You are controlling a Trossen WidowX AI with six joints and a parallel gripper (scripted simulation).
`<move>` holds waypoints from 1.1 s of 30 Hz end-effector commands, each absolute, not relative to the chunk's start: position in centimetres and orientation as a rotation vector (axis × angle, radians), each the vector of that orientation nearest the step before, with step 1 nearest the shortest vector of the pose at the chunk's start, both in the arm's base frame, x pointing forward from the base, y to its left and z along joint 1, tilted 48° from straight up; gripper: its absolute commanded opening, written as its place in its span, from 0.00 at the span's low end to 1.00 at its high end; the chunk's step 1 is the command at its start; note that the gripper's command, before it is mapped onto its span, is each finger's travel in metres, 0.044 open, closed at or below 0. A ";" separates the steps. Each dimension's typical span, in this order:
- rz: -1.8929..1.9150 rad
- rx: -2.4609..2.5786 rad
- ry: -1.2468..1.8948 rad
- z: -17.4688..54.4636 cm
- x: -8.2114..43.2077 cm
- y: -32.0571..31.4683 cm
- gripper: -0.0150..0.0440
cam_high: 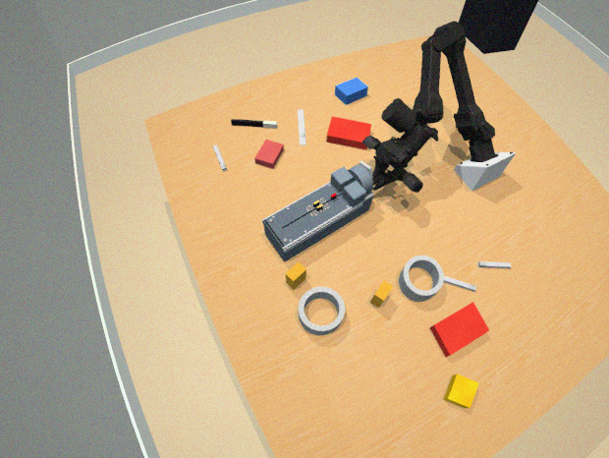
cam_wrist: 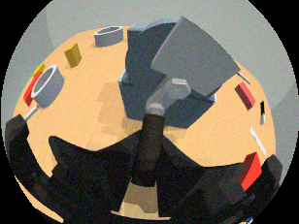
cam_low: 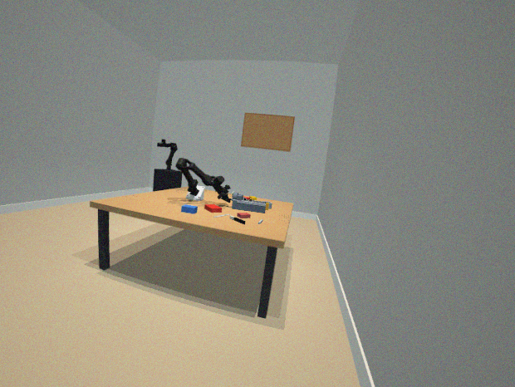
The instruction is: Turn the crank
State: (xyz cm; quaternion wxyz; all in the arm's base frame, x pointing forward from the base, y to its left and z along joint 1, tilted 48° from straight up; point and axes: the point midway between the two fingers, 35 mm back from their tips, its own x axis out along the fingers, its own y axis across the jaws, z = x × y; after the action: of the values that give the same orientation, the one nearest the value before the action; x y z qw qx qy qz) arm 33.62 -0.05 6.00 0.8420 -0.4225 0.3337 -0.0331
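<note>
The machine point(cam_high: 322, 232) point(cam_low: 248, 206) is a long blue-grey box with a slotted top. Its red pointer point(cam_high: 333, 196) sits in the slot on the crank-end side of the two brass zero marks point(cam_high: 317, 204), a short gap away from them. My gripper point(cam_high: 374, 185) point(cam_low: 229, 201) point(cam_wrist: 149, 135) is at the machine's crank end, shut on the dark crank handle point(cam_wrist: 148, 166). The grey crank arm point(cam_wrist: 167, 96) joins the handle to the machine in the wrist view. The fingers hide most of the crank in the top view. The pointer and marks are hidden in the wrist view.
A red block point(cam_high: 349, 131) point(cam_low: 213, 208) lies near the arm, with a blue block point(cam_high: 351, 89) point(cam_low: 189, 208) behind it. A dark red block point(cam_high: 269, 152) lies beside the machine. Two grey rings point(cam_high: 321, 311) point(cam_high: 421, 277) and orange blocks point(cam_high: 296, 275) point(cam_high: 381, 294) lie on its other side.
</note>
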 end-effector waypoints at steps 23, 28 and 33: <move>-0.097 -0.891 0.706 6.9 34.0 -1.1 0.25; -0.097 -0.891 0.706 7.0 34.0 -1.2 0.25; -0.097 -0.891 0.706 7.2 34.0 -1.3 0.25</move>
State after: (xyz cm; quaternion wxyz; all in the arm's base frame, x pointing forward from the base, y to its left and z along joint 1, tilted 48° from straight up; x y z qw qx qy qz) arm 33.80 -0.64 6.53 0.8412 -0.4219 0.3367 -0.0321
